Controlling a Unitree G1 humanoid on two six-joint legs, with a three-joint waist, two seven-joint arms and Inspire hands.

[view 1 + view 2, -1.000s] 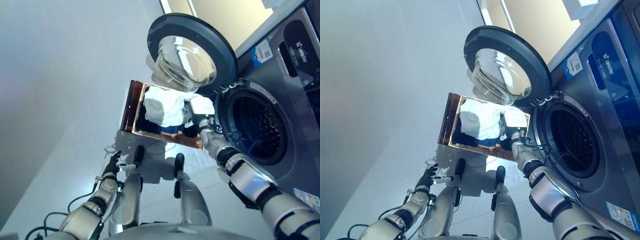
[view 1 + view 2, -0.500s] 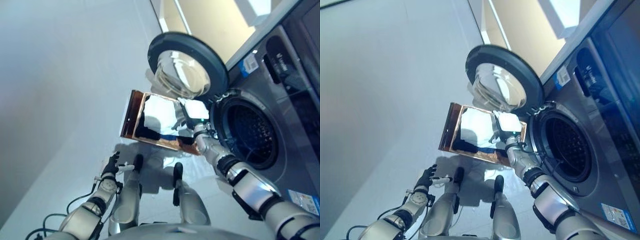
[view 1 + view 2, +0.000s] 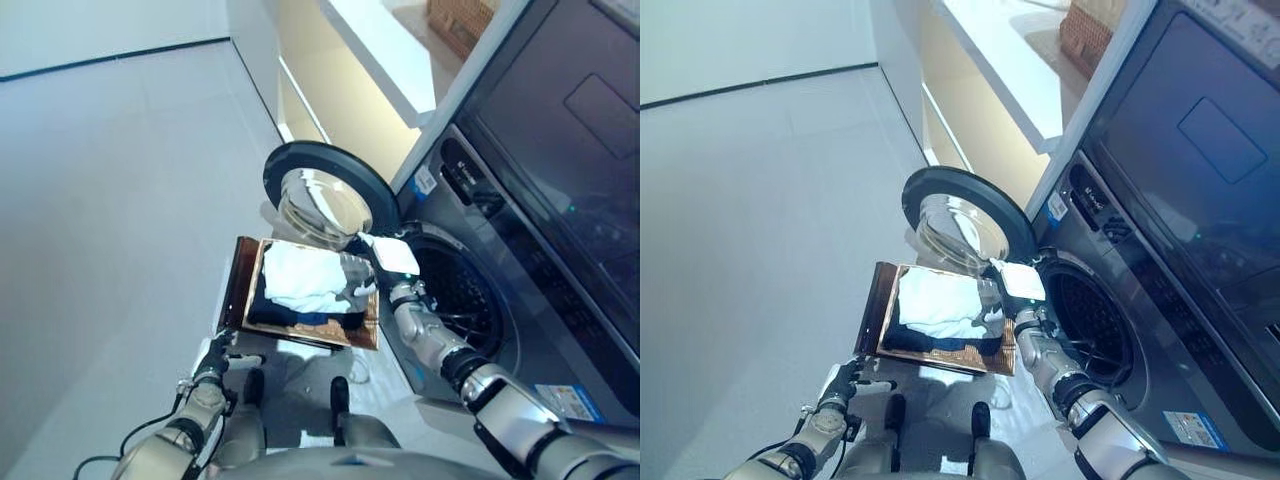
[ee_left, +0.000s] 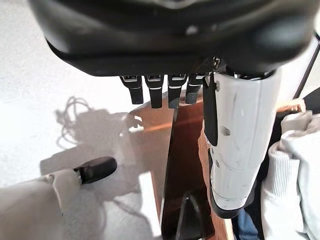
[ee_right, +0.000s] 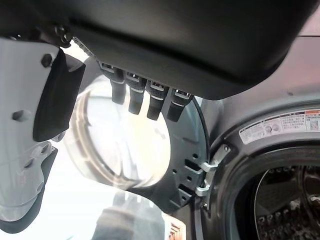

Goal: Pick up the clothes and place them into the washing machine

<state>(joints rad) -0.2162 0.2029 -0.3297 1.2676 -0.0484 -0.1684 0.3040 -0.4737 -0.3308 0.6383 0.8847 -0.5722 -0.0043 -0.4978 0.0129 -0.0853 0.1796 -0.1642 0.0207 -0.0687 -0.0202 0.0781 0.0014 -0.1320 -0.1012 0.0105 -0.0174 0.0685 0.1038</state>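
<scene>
Clothes [image 3: 305, 280] piled in tray [image 3: 240, 285], mid-frame, beside washing machine [image 3: 470, 300] with door [image 3: 320, 195] open. Right hand [image 3: 1018, 290] above pile, fingers relaxed, holding nothing. Left hand [image 3: 212, 365] lower left, fingers straight. Risk: shallow grasp drops the clothes short of the drum.

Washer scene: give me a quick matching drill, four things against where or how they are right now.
Things:
1. washer door
2. clothes
3. right hand
4. left hand

States:
a. piled in the brown tray
b. swung open
c. low by the tray's near corner, open
d. raised beside the drum opening, open and holding nothing

Pairs: 1-b, 2-a, 3-d, 4-c
</scene>
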